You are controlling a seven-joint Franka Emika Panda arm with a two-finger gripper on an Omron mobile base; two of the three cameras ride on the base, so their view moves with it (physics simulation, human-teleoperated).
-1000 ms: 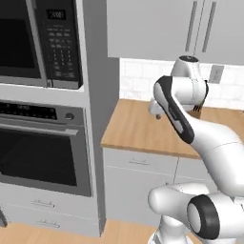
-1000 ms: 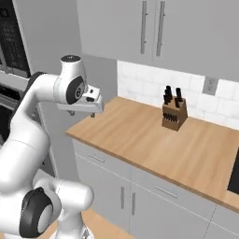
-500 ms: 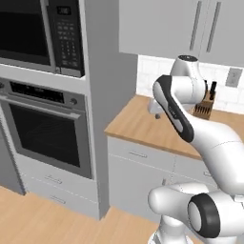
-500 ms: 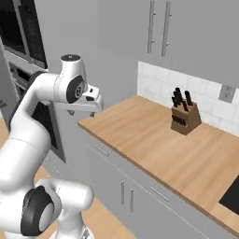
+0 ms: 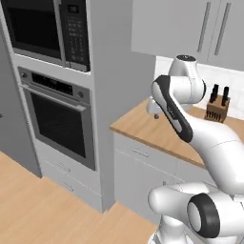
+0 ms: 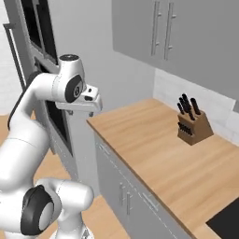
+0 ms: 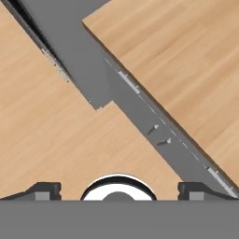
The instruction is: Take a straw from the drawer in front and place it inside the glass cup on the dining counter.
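Note:
My gripper [image 5: 155, 112] [image 6: 91, 110] hangs open and empty above the floor in front of the wood-topped wall counter [image 5: 143, 127] [image 6: 158, 149]. In the hand view its fingertips [image 7: 46, 189] stand far apart with nothing between them, over the wooden floor and the counter's front edge. A shut light grey drawer front [image 5: 142, 151] [image 7: 140, 100] with a small bar handle sits just under that counter; I cannot tell whether it is the drawer with the straw. The straw, the glass cup and the dining counter are out of view.
A tall grey column holds a microwave [image 5: 43, 28] over a wall oven [image 5: 59, 119], left of the counter. A wooden knife block [image 5: 217, 108] [image 6: 191, 125] stands at the tiled wall. Grey upper cabinets [image 6: 177, 42] hang above. A dark inset [image 6: 226, 224] shows at the counter's right end.
The whole picture has shifted, so the base has moved: the oven column now looks farther off and the knife block shows more clearly in the left base view. Arm pose and open jaws are unchanged.

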